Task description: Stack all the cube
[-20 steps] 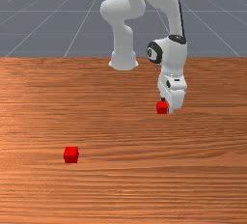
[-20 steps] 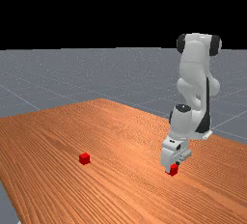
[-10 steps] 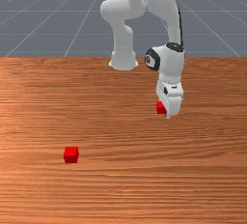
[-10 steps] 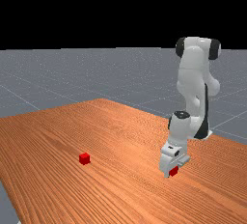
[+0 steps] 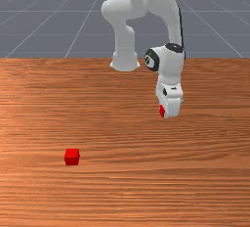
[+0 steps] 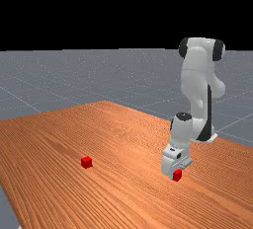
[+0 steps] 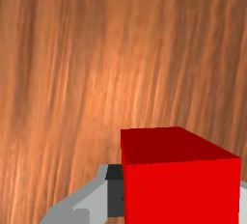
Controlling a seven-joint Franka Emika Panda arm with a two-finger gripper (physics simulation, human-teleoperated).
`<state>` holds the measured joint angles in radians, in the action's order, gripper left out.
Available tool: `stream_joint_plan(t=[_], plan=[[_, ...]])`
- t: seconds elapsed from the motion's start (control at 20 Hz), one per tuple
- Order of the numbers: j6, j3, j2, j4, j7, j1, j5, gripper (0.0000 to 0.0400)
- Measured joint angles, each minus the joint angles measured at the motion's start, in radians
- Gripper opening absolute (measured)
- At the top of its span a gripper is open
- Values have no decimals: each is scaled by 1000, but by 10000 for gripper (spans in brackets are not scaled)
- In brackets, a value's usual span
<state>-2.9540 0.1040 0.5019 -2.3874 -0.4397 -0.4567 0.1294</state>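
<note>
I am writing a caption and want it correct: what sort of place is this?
Most likely a simulated robot test scene: a robot arm, a wood table, and a plain grey floor with thin straight lines.

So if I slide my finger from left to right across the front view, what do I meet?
Small red cube standing alone → round white foot of the robot arm → white gripper. The other red cube overlaps the gripper, so it's left out.
</note>
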Motion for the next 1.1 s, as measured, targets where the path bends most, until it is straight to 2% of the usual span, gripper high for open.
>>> stream_joint_plan(t=[0.1, 0.2, 0.3, 0.35, 0.4, 0.45, 0.55, 0.6, 0.65, 0.75, 0.9, 0.95, 1.0, 1.1], plan=[[-10, 8, 1, -2, 11, -10, 2, 195], [-39, 59, -34, -36, 38, -58, 28, 194], [-43, 149, -104, -77, 91, -142, 79, 195], [-16, 179, -156, -91, 128, -166, 128, 195], [37, 136, -211, -95, 126, -123, 141, 195], [70, 124, -256, -100, 139, -110, 163, 195], [160, 65, -330, -98, 83, -61, 111, 194], [191, 55, -354, -94, 66, -53, 94, 194], [217, 33, -363, -92, -80, -24, 26, 195], [191, 48, -389, -133, -263, 27, -17, 195], [172, 98, -412, -171, -366, 101, -40, 195], [166, 103, -417, -179, -511, 132, -83, 195], [162, 119, -419, -184, -523, 154, -86, 195], [162, 136, -419, -185, -724, 212, -149, 195]])
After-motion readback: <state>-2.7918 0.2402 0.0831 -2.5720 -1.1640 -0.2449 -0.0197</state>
